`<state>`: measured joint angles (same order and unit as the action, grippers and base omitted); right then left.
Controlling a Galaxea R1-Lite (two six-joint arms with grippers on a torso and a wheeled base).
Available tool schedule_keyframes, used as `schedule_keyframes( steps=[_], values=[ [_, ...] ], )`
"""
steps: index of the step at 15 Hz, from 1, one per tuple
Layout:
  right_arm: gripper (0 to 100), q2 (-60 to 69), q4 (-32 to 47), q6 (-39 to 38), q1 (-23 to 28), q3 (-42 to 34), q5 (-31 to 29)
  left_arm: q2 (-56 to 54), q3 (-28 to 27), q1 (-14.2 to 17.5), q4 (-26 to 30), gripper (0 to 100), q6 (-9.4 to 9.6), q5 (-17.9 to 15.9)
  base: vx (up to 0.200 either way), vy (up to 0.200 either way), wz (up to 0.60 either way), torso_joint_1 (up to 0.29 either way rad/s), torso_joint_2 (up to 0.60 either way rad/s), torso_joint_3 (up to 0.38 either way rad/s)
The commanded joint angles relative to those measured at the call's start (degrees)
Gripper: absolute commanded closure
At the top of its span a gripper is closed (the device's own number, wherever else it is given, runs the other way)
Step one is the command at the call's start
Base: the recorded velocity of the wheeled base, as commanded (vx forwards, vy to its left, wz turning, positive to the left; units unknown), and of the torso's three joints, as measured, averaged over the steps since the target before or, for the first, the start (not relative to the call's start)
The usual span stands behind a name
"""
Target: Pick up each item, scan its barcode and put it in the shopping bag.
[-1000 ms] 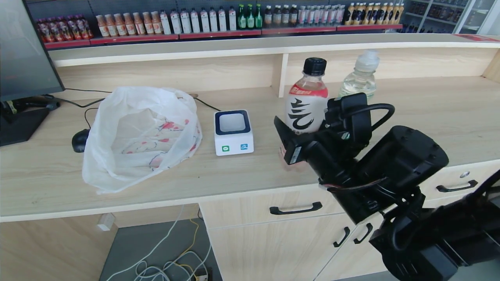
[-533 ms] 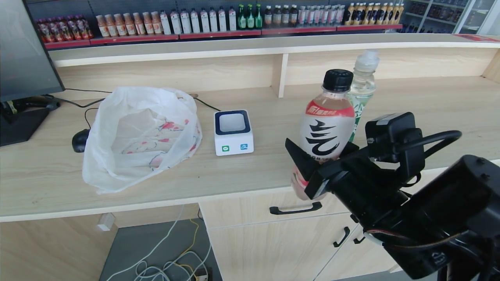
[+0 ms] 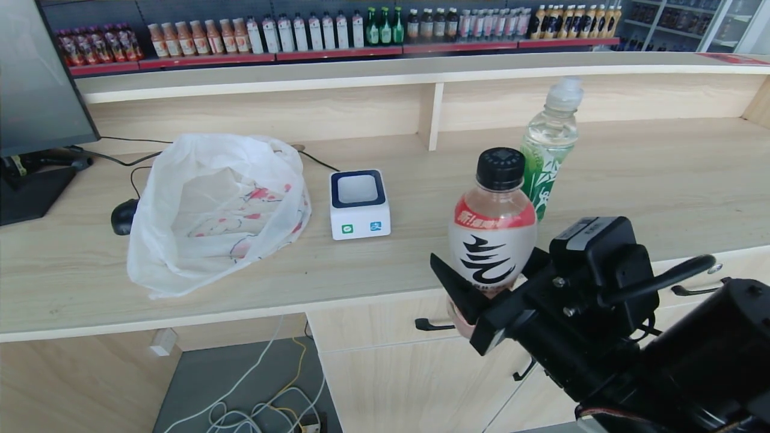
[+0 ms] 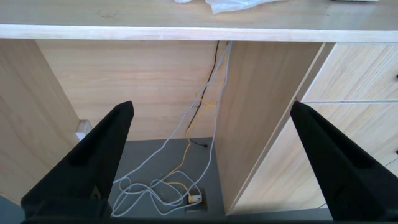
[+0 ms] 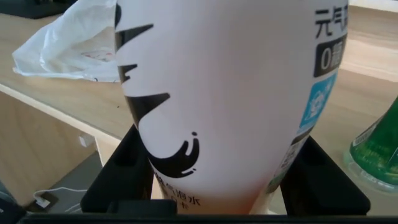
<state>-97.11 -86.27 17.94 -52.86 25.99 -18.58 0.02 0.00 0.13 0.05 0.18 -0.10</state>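
Note:
My right gripper [image 3: 490,294] is shut on a pink drink bottle [image 3: 492,240] with a black cap and a white label, holding it upright over the counter's front edge. Up close in the right wrist view, the pink drink bottle [image 5: 230,99] sits between the black fingers [image 5: 121,171]. A clear bottle with a green label [image 3: 550,144] stands on the counter behind it. The white scanner box [image 3: 359,203] sits mid-counter, with the open white shopping bag [image 3: 216,207] to its left. My left gripper [image 4: 211,155] hangs open in front of the counter, facing the cabinet front and floor cables.
A black mouse [image 3: 123,216] and a monitor base [image 3: 30,186] lie at the counter's left. Drawers with black handles [image 3: 433,325] sit under the counter. Shelves of bottles [image 3: 361,30] line the back wall. An upright divider [image 3: 432,117] stands behind the scanner.
The right gripper has carried the pink drink bottle toward the front edge, uncovering the green-labelled bottle behind.

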Motion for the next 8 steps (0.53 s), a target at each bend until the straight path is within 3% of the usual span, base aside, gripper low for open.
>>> schedule_keyframes(
  steps=[1, 4, 8],
  values=[
    [100, 0.52, -0.21, 1.22, -3.04, -0.41, -0.05, -0.02, 0.00, 0.04, -0.05, 0, -0.01, 0.01, 0.000, 0.000, 0.00, 0.000, 0.00, 0.000],
    [100, 0.96, -0.39, 5.26, -5.94, -1.03, -0.23, -0.02, 0.00, 0.04, 0.04, 0, -0.01, 0.01, 0.000, 0.000, 0.00, 0.000, 0.00, 0.000],
    [100, 4.03, -0.48, 13.87, -14.73, -0.41, -2.87, -0.02, 0.00, 0.04, 0.04, 0, -0.01, 0.01, 0.000, 0.000, 0.00, 0.000, 0.00, 0.000]
  ],
)
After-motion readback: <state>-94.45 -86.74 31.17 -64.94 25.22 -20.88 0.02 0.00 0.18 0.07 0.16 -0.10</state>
